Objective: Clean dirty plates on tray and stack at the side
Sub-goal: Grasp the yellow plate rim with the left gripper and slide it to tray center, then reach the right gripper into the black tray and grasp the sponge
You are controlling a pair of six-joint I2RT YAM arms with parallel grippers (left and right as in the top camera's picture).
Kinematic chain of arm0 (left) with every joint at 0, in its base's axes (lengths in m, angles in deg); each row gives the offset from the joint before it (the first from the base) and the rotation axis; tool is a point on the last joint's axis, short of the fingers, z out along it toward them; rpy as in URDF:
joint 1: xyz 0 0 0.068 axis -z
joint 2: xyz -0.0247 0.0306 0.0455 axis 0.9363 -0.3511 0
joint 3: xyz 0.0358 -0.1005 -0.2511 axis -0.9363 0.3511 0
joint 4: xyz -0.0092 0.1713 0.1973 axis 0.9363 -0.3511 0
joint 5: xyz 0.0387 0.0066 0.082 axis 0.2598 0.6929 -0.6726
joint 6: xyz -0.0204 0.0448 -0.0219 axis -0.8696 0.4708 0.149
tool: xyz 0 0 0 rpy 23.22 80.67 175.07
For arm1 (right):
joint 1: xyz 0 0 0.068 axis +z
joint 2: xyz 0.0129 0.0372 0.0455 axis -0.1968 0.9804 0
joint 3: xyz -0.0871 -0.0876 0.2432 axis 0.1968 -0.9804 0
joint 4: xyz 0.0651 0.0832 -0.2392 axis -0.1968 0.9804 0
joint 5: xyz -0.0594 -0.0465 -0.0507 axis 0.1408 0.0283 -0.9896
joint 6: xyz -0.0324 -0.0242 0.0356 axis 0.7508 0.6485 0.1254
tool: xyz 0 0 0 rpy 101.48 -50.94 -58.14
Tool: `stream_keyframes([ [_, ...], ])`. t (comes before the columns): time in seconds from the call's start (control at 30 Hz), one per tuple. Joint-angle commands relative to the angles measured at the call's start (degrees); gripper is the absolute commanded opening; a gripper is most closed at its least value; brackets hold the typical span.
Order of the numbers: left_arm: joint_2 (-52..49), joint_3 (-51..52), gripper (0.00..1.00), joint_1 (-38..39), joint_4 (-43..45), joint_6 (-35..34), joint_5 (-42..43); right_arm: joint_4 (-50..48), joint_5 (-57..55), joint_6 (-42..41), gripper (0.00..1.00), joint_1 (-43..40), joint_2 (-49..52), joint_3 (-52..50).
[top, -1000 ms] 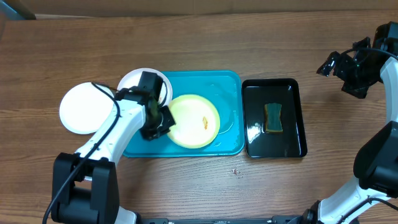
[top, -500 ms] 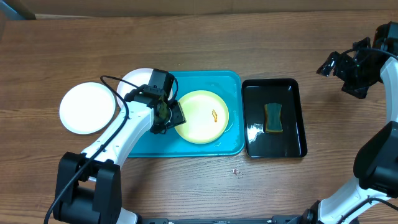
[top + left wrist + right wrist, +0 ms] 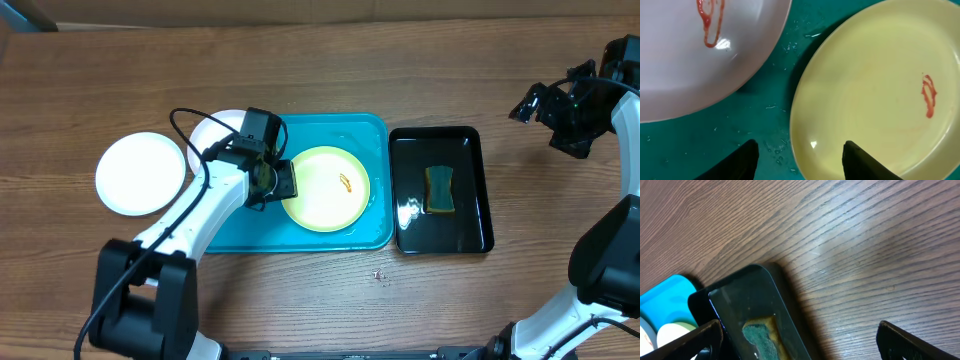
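left end effector [image 3: 800, 152] sits spread, straddling the rim of the yellow-green plate [image 3: 870, 85], nothing pinched. Glossy stiff plate on a wet tray [image 3: 765, 115], probably slippery: grab the rim.

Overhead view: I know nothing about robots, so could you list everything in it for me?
table: one, brown wood, under everything
large tray: one, turquoise, mid-table
small tray: one, glossy black, right of the large tray
sponge: one, green and yellow, in the small tray
plain white plate: one, white, on the table at far left
smeared white plate: one, white with a red smear, at the large tray's left end
yellow plate: one, pale yellow-green with a red smear, in the large tray
left end effector: one, black, open over the yellow plate's edge
right end effector: one, black, open, at far right
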Motion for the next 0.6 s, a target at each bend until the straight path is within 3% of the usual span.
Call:
stream_keyframes([
  [0.0,-2.82,-0.17,0.55,0.70,0.42,1.16,-0.59,-0.15,0.26,-0.02,1.00,-0.13,-0.72,0.87],
  [0.33,-7.08,-0.15,0.45,0.74,0.15,1.44,2.73,-0.50,1.14,-0.61,1.00,-0.11,-0.72,0.87],
  [0.43,-7.43,-0.15,0.26,0.74,0.13,1.42,2.84,1.62,13.62,-8.22,1.00,-0.09,-0.72,0.87],
  [0.57,-7.43,0.11,0.27,0.74,0.20,1.42,2.84,6.14,18.12,-8.09,1.00,-0.09,-0.72,0.87],
])
